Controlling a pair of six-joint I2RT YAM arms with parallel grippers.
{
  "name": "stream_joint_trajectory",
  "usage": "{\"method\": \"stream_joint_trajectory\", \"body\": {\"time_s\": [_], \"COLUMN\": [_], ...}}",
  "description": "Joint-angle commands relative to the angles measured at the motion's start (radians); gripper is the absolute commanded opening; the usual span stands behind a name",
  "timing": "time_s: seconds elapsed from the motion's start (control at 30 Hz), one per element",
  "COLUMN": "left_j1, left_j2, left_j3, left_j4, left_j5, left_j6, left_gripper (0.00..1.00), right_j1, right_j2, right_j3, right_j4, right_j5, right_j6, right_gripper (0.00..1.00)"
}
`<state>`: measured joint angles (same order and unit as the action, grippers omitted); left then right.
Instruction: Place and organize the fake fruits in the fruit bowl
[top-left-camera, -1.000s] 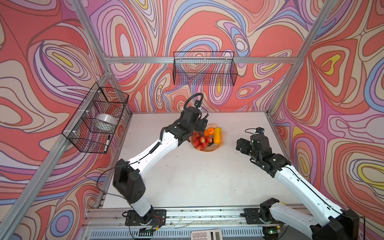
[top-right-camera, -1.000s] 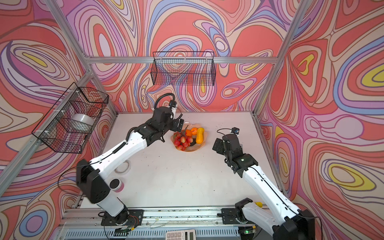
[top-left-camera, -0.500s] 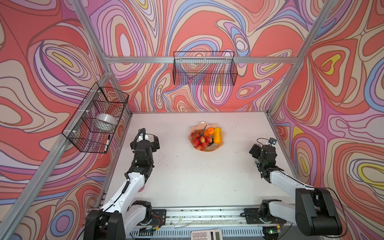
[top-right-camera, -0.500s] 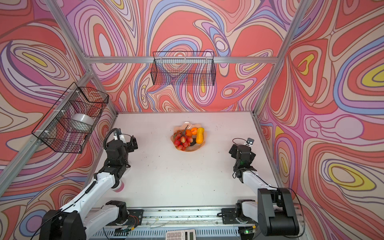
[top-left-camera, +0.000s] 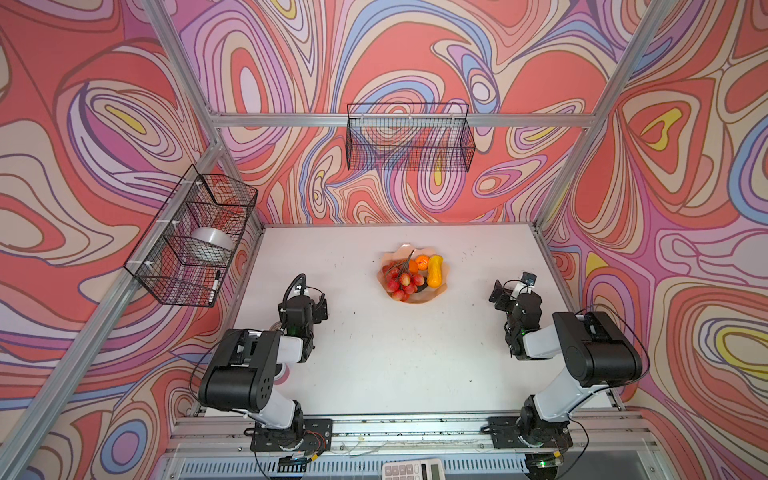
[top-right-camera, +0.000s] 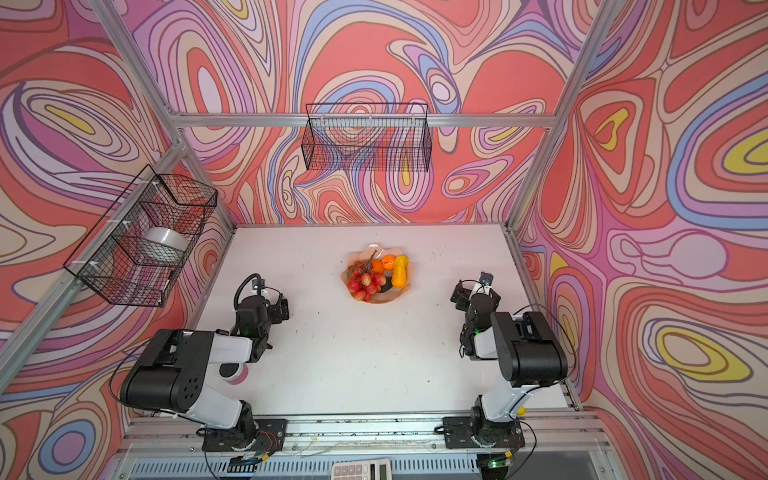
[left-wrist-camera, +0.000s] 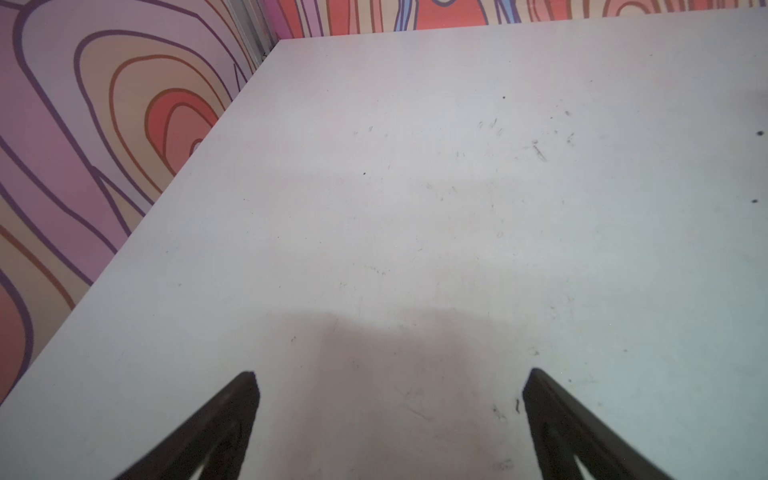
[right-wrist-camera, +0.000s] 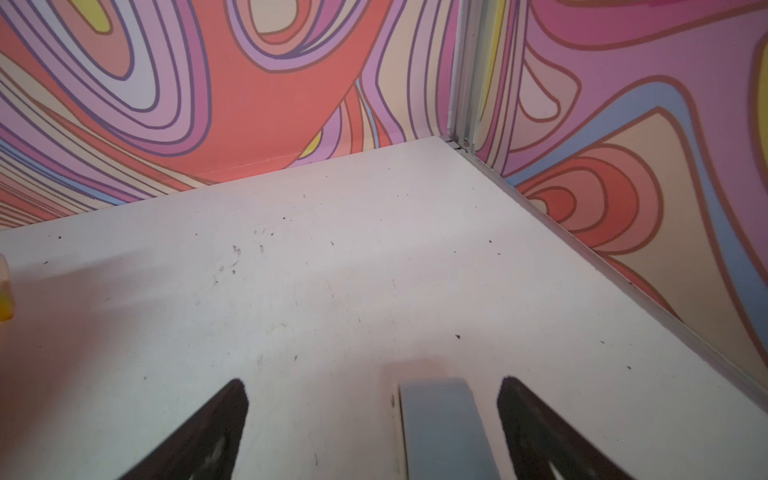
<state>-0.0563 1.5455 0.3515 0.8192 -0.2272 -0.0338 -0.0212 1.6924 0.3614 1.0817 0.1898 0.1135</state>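
The pale peach fruit bowl (top-left-camera: 415, 300) (top-right-camera: 382, 299) stands at the table's middle back in both top views. In it lie the fake fruits: a red-pink bunch (top-left-camera: 401, 284) (top-right-camera: 365, 284), two oranges (top-left-camera: 422, 262), a long yellow-orange fruit (top-left-camera: 435, 271) (top-right-camera: 400, 271) and a dark avocado (top-left-camera: 422, 286). My left gripper (top-left-camera: 308, 299) (left-wrist-camera: 390, 376) hangs open over bare table, well left of the bowl. My right gripper (top-left-camera: 505, 297) (right-wrist-camera: 374, 382) is open too, well right of the bowl. Nothing is held.
A wire basket (top-left-camera: 191, 237) on the left wall holds a tape roll (top-left-camera: 212, 243). Another wire basket (top-left-camera: 409, 139) hangs on the back wall. A pink and black round thing (top-right-camera: 235, 372) sits under the left arm. A flat grey-blue strip (right-wrist-camera: 440, 424) lies between the right fingers.
Both arms have drawn back from the bowl and folded toward the table's front. The left gripper was over the bowl a second ago. Bowl and fruits have not moved.
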Motion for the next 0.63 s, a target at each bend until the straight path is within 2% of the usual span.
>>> {"method": "stream_joint_trajectory", "body": {"time_s": [0.0,0.07,0.13,0.2,0.43,0.6], "left_j1": [0.012,0.012,0.012,0.011,0.011,0.011], "left_j2": [-0.015,0.009,-0.011,0.003,-0.001,-0.001], "left_j3": [0.031,0.015,0.023,0.011,0.014,0.013], "left_j4": [0.034,0.110,0.059,0.107,0.097,0.098], "left_j5": [0.043,0.039,0.037,0.025,0.021,0.022], "left_j6": [0.005,0.015,0.007,0.012,0.008,0.007], "left_gripper": [1.00,1.00,1.00,1.00,1.00,1.00], "right_j1": [-0.003,0.004,0.021,0.021,0.021,0.037], "right_j2": [0.008,0.008,0.009,0.010,0.015,0.017], "right_j3": [0.029,0.032,0.049,0.050,0.068,0.085], "right_j4": [0.010,0.006,-0.025,-0.022,-0.058,-0.079], "right_j5": [-0.046,-0.011,0.040,0.042,0.013,0.033], "right_j6": [-0.032,-0.027,-0.029,-0.031,-0.037,-0.054], "right_gripper": [0.98,0.98,0.98,0.98,0.98,0.98]}}
